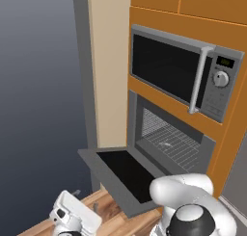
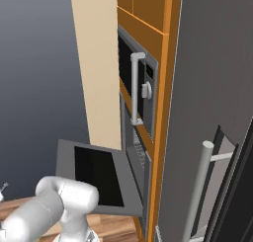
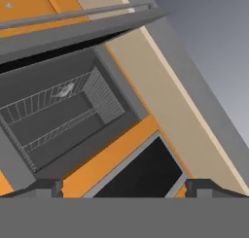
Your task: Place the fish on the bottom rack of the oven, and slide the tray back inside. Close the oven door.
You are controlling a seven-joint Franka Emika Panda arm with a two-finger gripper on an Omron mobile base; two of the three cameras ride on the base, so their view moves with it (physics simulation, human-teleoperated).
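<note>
The oven (image 1: 137,119) stands open, with the oven door (image 1: 91,159) dropped flat toward me. A small silver fish (image 1: 167,144) lies on a wire rack (image 1: 185,153) that sits inside the dark cavity. The hand view is rolled over, so the door (image 3: 73,33) and its bar handle (image 3: 73,13) run along the top. Below them are the cavity, the fish (image 3: 64,90) and the rack (image 3: 29,108) under it. My gripper (image 1: 86,200) is low at the left, in front of and above the door's edge. It (image 3: 125,187) is open and holds nothing.
A microwave (image 1: 178,73) with a vertical handle sits above the oven, set in orange cabinets. A beige panel (image 1: 108,61) flanks the oven's left side. A tall grey unit with a bar handle (image 2: 197,191) stands to the right. Wood flooring (image 1: 111,211) lies below the door.
</note>
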